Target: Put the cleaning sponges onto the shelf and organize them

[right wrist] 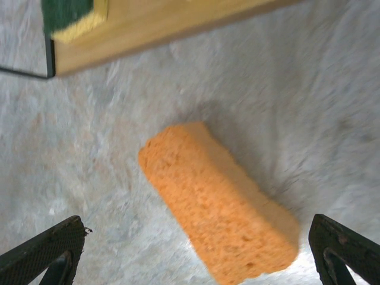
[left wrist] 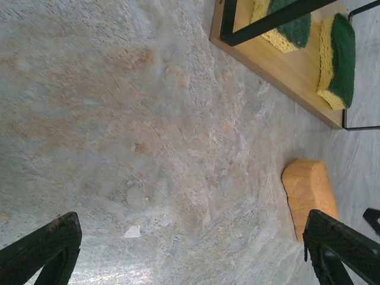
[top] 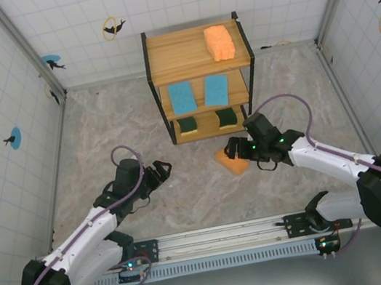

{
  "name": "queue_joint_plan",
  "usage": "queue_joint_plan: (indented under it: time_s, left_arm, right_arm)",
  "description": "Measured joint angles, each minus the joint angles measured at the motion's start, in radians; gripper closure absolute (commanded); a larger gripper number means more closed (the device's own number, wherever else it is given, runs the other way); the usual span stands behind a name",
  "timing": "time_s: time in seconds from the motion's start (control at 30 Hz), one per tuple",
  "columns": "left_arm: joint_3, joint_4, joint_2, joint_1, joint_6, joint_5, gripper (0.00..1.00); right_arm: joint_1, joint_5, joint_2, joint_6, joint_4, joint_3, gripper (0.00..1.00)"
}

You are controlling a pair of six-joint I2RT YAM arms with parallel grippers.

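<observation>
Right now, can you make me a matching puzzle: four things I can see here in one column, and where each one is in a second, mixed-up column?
Things
1. blue sponges
2. green sponges
3. right gripper
4. left gripper

Places
A. above bare table, left of the shelf
B. on the shelf's middle board
C. above the orange sponge lying on the table
D. on the shelf's bottom board

Pairs: 1-B, 2-D, 3-C, 4-A.

Green sponge [right wrist: 70, 13] edge-cropped (blurry); shelf [right wrist: 178, 29] likewise
</observation>
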Motion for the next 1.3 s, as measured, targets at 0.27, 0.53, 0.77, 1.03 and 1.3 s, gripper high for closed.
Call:
queue_joint_plan:
  time_s: [0.27,0.53,0.77,1.03,1.3]
  left_arm:
    - [0.017,0.06,0.129,-0.1,-0.006,-0.014,0.02]
    - [0.037,0.11,0.179,-0.129,-0.02,-0.015,0.02]
    - [0.04,0.097,0.16,-0.129,-0.018,-0.029,0.02]
    - [0.041,0.066,0.123,-0.129,0.038,-0.044,0.02]
    - [0.104,0.071,0.156,-0.141,0.216,-0.021,0.02]
  right_arm:
    - [-0.039,-0.024,0.084,-0.055,-0.001,-0.003,0.0]
    - [0.053,-0.066,0.196,-0.051,0.058,-0.003,0.01]
    - [0.15,-0.157,0.253,-0.013,0.166,-0.001,0.02]
    - [0.196,-0.238,0.28,-0.004,0.23,0.016,0.02]
    - [0.114,-0.235,0.163,-0.053,0.152,0.027,0.01]
